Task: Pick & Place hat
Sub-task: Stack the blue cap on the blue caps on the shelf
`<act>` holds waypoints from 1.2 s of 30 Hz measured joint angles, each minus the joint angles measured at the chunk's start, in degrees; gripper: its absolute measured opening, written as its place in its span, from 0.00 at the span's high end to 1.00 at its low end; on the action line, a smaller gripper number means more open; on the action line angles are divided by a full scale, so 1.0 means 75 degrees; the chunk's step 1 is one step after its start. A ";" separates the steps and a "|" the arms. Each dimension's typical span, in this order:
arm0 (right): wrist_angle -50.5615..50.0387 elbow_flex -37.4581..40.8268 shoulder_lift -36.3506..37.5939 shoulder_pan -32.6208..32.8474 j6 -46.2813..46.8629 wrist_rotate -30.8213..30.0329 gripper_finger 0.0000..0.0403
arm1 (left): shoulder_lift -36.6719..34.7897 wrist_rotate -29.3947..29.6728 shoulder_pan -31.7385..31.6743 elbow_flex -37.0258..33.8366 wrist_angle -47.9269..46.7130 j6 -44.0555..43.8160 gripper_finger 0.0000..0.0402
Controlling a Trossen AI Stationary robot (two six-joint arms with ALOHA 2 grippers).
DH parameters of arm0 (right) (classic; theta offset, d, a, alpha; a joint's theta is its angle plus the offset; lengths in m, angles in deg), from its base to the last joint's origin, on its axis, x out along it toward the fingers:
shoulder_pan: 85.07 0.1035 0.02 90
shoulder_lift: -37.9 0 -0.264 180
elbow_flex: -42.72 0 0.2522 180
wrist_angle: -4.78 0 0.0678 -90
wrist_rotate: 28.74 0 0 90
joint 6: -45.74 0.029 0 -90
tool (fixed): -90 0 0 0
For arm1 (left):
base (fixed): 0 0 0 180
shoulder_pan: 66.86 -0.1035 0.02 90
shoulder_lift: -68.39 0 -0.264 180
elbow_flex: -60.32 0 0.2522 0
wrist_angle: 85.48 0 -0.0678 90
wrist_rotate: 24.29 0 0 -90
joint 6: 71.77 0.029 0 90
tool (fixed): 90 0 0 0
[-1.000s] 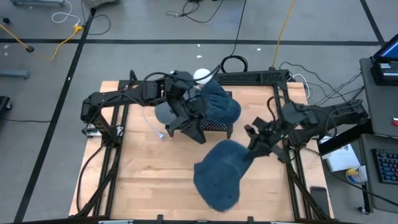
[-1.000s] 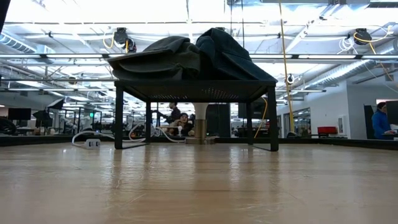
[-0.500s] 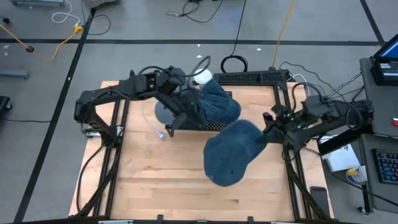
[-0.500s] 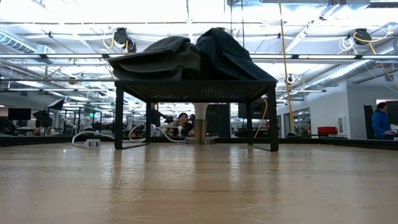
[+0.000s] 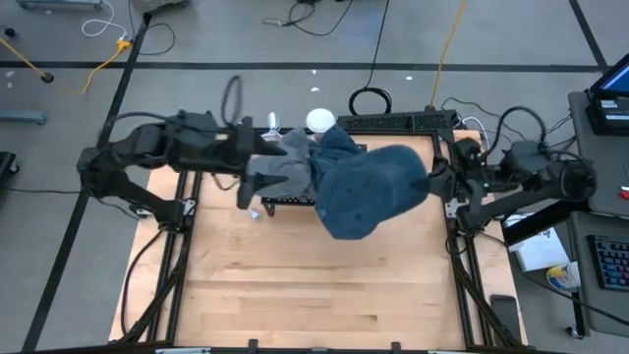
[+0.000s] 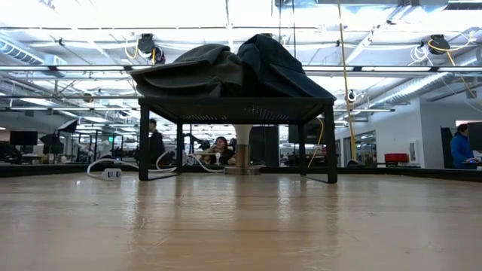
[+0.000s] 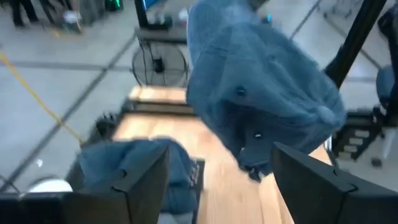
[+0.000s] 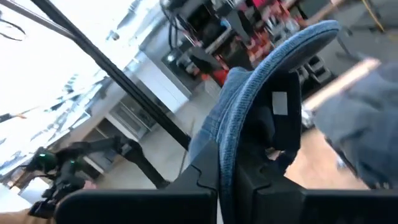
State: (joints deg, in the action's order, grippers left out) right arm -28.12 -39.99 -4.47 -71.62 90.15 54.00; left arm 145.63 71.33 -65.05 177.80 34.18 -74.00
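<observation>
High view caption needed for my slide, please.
Right gripper holds a blue hat aloft beside the hat-laden black stand.

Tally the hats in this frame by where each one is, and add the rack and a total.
Blue hat held in the air by the right gripper: 1
Hats lying on the black rack: 2, one grey and one blue
Black rack: 1
Total: 4 things, 3 of them hats

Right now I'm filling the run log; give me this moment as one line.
right gripper: shut on blue denim hat, held above table | left gripper: open, empty | black mesh stand: two hats on it
</observation>
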 joint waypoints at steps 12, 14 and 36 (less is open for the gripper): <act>0.1253 0.0000 -0.0144 -0.0456 -0.1664 -0.0244 0.99 | -0.0409 -0.0547 0.0197 0.0000 0.1613 -0.0996 0.34; 0.1465 0.0000 -0.0218 -0.0528 -0.2008 -0.0263 0.99 | -0.0357 -0.0548 0.0197 0.0000 0.1889 -0.1195 0.35; 0.2977 0.0000 -0.0895 -0.0801 -0.3621 -0.0199 0.99 | 0.0356 -0.0030 0.0168 -0.0004 0.2676 -0.2257 0.46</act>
State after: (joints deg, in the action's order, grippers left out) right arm -5.79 -39.99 -11.18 -77.63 63.00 52.50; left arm 148.30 71.11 -63.79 177.77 54.25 -90.93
